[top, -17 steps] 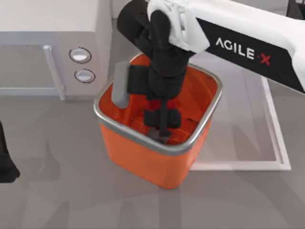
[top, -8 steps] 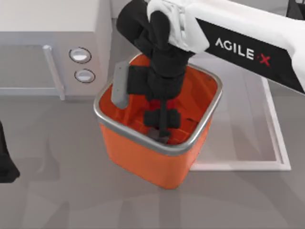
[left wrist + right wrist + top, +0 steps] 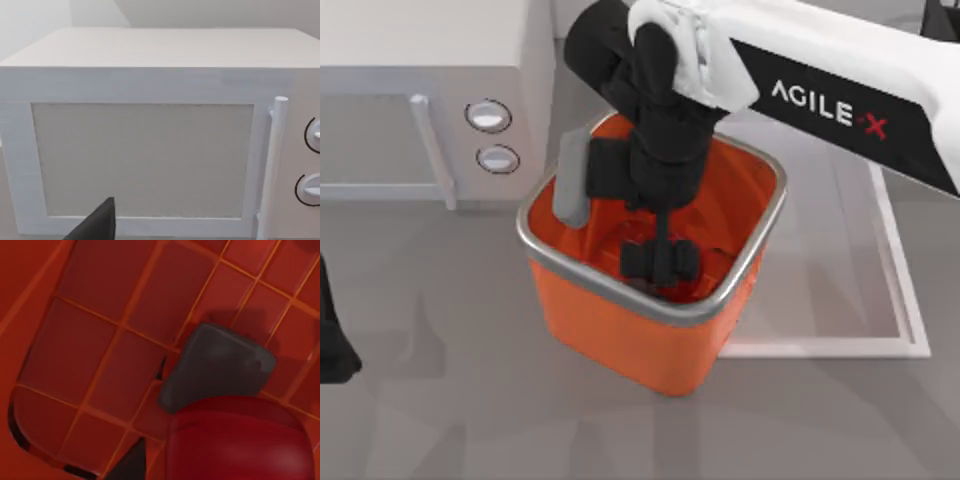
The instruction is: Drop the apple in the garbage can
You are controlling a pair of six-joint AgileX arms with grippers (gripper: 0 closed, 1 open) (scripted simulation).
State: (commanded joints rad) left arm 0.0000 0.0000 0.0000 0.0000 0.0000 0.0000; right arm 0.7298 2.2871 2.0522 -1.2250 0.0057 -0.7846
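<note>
The garbage can (image 3: 620,340) is a bright orange square bin with a silver rim, standing mid-table. My right gripper (image 3: 660,262) reaches down inside it from above, open. The apple (image 3: 235,440) is dark red and sits low in the bin beside one dark fingertip (image 3: 131,462), overlapping the grey square (image 3: 220,365) on the grid floor. From above, the apple (image 3: 672,292) shows as a dark red patch just under the fingers. My left arm (image 3: 330,345) is parked at the table's left edge.
A white microwave (image 3: 420,60) stands at the back left, close to the bin's left rim, and it faces the left wrist camera (image 3: 145,150). A white-framed sink basin (image 3: 900,300) lies to the right of the bin. Grey tabletop stretches along the front.
My right gripper has opened and let the apple go in the bin. The red seen up by the gripper body is gone, and a dark red patch now covers the grey spot below the fingers.
</note>
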